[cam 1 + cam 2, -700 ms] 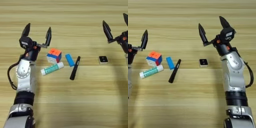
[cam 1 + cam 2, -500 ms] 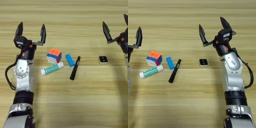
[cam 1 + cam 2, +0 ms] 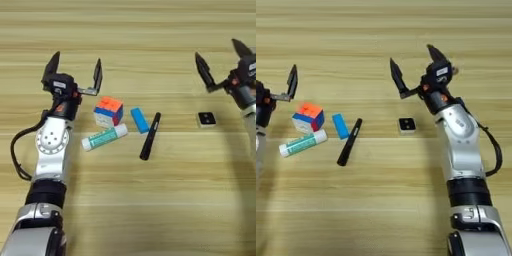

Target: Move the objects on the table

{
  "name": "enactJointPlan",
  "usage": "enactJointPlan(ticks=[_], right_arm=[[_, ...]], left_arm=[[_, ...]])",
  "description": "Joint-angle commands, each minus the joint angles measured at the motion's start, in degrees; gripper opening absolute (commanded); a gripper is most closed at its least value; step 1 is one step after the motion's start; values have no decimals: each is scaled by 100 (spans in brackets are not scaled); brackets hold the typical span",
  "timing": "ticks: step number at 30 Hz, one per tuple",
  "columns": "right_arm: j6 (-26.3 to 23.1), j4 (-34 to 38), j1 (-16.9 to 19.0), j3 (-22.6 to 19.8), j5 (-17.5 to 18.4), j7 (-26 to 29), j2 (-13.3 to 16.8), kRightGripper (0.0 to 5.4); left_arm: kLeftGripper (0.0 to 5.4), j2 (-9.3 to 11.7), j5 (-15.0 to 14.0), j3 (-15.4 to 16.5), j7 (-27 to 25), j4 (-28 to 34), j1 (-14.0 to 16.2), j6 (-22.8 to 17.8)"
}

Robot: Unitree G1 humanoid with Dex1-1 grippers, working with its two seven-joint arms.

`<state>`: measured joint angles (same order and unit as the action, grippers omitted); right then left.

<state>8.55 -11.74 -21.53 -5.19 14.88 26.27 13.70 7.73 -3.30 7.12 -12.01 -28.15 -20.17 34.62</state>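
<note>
The left claw [image 3: 74,76], spread wide, is hovering beside the multicoloured puzzle cube [image 3: 108,111] and should be straddling it squarely before closing, while the right claw [image 3: 415,67], also wide, is moving down above the light-brown wood-grain worktop [image 3: 150,200].

Left hand [image 3: 75,75] nearer puzzle cube [image 3: 109,111].

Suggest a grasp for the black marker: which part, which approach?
Grip the black marker at mid-barrel, coming straight down, fingers closing across its width. It lies flat, tilted slightly off vertical in the picture, its upper end near the blue block, so mid to lower barrel likely leaves more room. The left gripper, open, is the nearer; the right gripper is open beyond the black square block.
</note>
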Motion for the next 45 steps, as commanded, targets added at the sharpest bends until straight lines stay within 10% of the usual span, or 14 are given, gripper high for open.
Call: enactJointPlan(ticks=[1,11,27,45], right_arm=[[-623,-550,-111,15,-124,-104,101,540],[-911,-1476,-159,249,-517,135,246,540],[-798,-510,865,265,-416,1600,1214,540],[-899,-920,1103,662,-822,945,633,540]], left_arm=[[539,78,-10,-55,-48,-66,-5,-124],[539,140,-72,-52,-89,-72,-26,-161],[539,202,-130,-61,-113,-73,-50,-206],[539,190,-153,-91,-127,-87,-52,-200]])
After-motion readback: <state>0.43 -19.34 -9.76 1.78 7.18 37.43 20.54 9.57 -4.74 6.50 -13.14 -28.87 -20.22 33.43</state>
